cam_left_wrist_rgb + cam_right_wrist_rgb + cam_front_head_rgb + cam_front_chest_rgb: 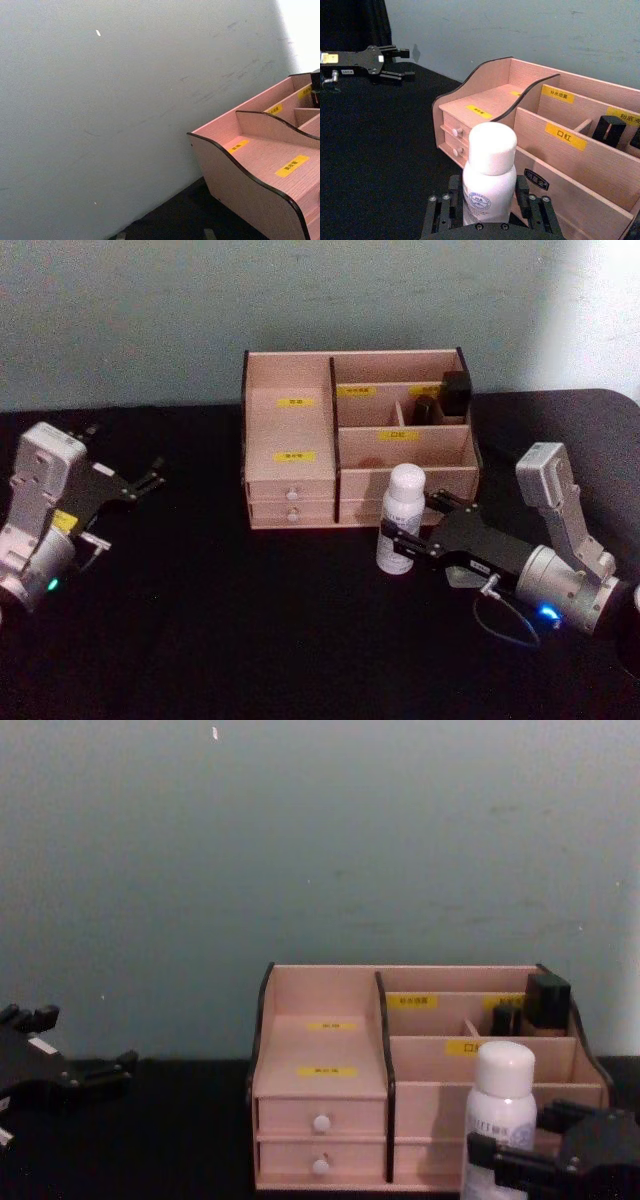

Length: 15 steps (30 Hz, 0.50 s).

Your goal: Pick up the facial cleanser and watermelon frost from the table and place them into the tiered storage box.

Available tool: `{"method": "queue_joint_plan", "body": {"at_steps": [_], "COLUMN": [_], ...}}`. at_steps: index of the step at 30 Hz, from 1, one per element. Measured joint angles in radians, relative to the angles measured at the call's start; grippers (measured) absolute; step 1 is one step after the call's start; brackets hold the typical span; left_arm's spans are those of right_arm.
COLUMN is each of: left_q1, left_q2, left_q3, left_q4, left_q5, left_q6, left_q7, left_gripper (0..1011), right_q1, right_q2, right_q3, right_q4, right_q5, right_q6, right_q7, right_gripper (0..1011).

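0 of 2 placed: right gripper (410, 528) clasping facial cleanser (405, 502) before tiered storage box (290, 420); left gripper (148, 480) idling, fingers spread.

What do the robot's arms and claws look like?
Both arms are silver-grey metal with a pale boxy block on top and flat black claws. The left gripper has a yellow sticker and a little green light. The right gripper has a blue light and a thin dark cable looping beside it.
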Motion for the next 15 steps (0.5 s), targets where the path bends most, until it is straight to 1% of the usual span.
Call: {"method": "queue_joint_plan", "body": {"at_steps": [1, 2, 3, 4, 6, 15], "left_q1": [0.000, 0.000, 0.000, 0.000, 0.000, 0.000], "left_q2": [0.000, 0.000, 0.000, 0.000, 0.000, 0.000], "left_q3": [0.000, 0.000, 0.000, 0.000, 0.000, 0.000], "left_q4": [0.000, 0.000, 0.000, 0.000, 0.000, 0.000], "left_q5": [0.000, 0.000, 0.000, 0.000, 0.000, 0.000], "left_q6": [0.000, 0.000, 0.000, 0.000, 0.000, 0.000], "left_q7": [0.000, 0.000, 0.000, 0.000, 0.000, 0.000], "left_gripper": [1001, 1001, 1001, 1001, 1001, 1001], "right_q1": [0.000, 0.000, 0.000, 0.000, 0.000, 0.000], "right_q2": [0.000, 0.000, 0.000, 0.000, 0.000, 0.000], "right_q3": [0.000, 0.000, 0.000, 0.000, 0.000, 0.000], "right_q4": [0.000, 0.000, 0.000, 0.000, 0.000, 0.000], "right_q5": [0.000, 0.000, 0.000, 0.000, 0.000, 0.000], "right_q6": [0.000, 0.000, 0.000, 0.000, 0.000, 0.000], "right_q7": [0.000, 0.000, 0.000, 0.000, 0.000, 0.000], "right_gripper": [742, 685, 664, 613, 594, 593]}}
